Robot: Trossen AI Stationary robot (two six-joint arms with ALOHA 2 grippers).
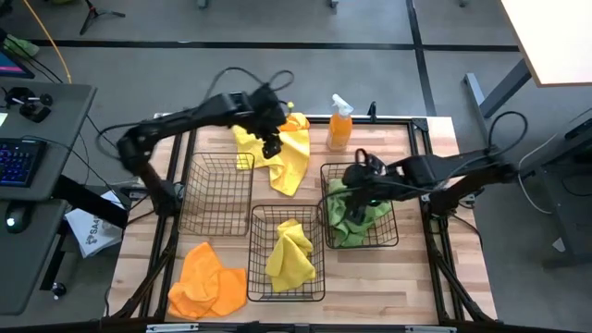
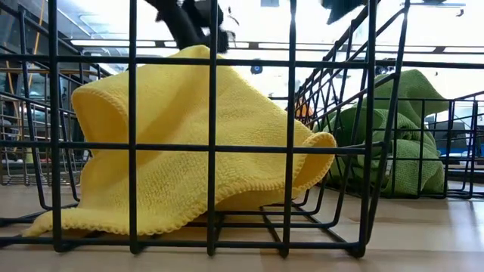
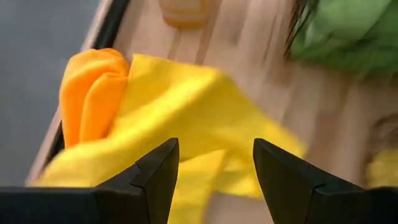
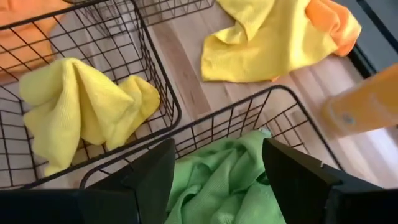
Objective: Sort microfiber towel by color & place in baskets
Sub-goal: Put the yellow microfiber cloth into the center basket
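**Over the far towels and the green basket**

Above the far side of the table [image 1: 370, 264]: left gripper [image 1: 270, 145], poised over a loose yellow towel [image 1: 282, 153], fingers [image 3: 155, 174] spread apart with nothing between them. Beside that towel, tucked against its far edge, an orange towel [image 3: 93, 93], only a small fold showing from above. Just beyond, toward the table's far rim, an orange spray bottle [image 1: 339, 125], upright.

Over the right-hand basket [image 1: 393, 236]: right gripper [image 1: 356, 176], fingers [image 4: 149, 174] parted, empty, held just above a crumpled green towel [image 1: 347, 217] that filled that basket. From the level camera, same green heap [image 2: 401, 151] seen piled behind the mesh, rising near the basket's rim.

Toward the near edge, in the middle basket [image 1: 319, 277]: a second yellow towel [image 1: 289, 252], bunched and folded over on itself, resting on the wire floor. Seen close up from table height [image 2: 189, 151], peaked high, one hemmed edge lying along the bottom wires.

On the left, the third basket [image 1: 199, 217]: bare wire and the wooden top visible through it. Near it, at the table's near left corner, outside any basket: a rumpled orange towel [image 1: 208, 282], lying flat on the wood, close to the middle basket's side.

Sorted by then: one green and one yellow. Loose on the table: one yellow and two orange.
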